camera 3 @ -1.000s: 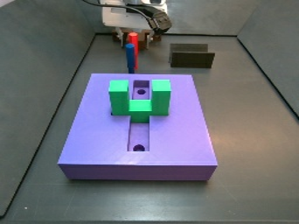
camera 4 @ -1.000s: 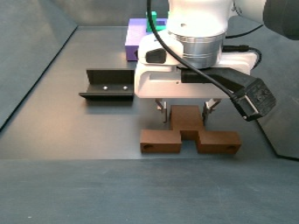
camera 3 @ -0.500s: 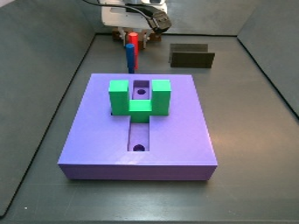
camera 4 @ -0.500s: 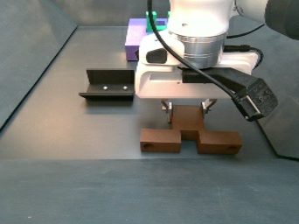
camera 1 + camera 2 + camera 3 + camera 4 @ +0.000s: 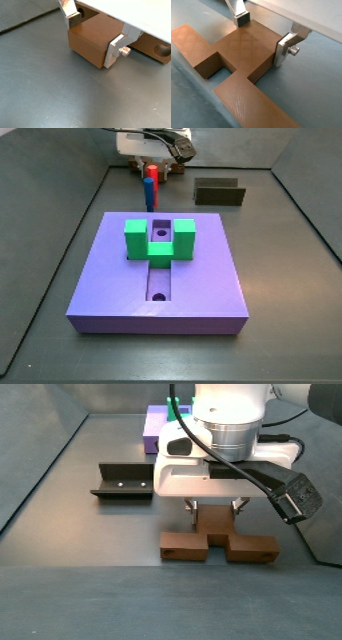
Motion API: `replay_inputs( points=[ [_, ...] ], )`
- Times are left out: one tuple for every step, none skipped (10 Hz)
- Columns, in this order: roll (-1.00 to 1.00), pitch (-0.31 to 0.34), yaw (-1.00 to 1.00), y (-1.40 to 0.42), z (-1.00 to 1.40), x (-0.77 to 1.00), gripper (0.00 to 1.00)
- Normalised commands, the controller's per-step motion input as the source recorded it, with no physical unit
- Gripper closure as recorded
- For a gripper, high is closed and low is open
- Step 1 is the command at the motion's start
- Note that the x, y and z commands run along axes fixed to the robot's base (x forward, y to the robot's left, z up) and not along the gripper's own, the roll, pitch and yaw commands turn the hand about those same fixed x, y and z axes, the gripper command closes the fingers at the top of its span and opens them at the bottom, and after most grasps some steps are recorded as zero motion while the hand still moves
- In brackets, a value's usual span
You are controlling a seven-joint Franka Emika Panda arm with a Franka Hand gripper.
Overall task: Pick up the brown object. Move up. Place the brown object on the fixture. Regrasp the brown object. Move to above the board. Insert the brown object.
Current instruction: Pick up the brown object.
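The brown object [image 5: 183, 546] lies on the grey floor, an orange-brown piece with a flat-topped middle block and a level arm on each side. My gripper [image 5: 214, 510] stands straight above it. In both wrist views its fingers [image 5: 117, 46] [image 5: 285, 46] press on opposite sides of the middle block [image 5: 244, 50], so the gripper [image 5: 93, 29] is shut on it. The piece rests on the floor. The fixture [image 5: 123, 481] [image 5: 219, 192] stands apart to one side. The purple board [image 5: 160, 278] with its green block [image 5: 160, 238] fills the middle of a side view.
A red and a blue upright post [image 5: 151, 185] stand just behind the board, in front of my hand. Dark walls [image 5: 54, 218] close in the floor on both sides. A black cable and camera mount [image 5: 294, 494] hang off my wrist.
The two fingers have drawn a little closer together onto the middle block. The brown object has shifted slightly; the board and the fixture have not moved.
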Motion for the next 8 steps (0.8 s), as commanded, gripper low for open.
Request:
replay_inputs(
  points=[
    [0.0,0.0,0.0,0.0,0.0,0.0,1.0],
    [0.0,0.0,0.0,0.0,0.0,0.0,1.0],
    [0.0,0.0,0.0,0.0,0.0,0.0,1.0],
    [0.0,0.0,0.0,0.0,0.0,0.0,1.0],
    [0.0,0.0,0.0,0.0,0.0,0.0,1.0],
    [0.0,0.0,0.0,0.0,0.0,0.0,1.0],
    [0.0,0.0,0.0,0.0,0.0,0.0,1.0],
    [0.0,0.0,0.0,0.0,0.0,0.0,1.0]
  ],
)
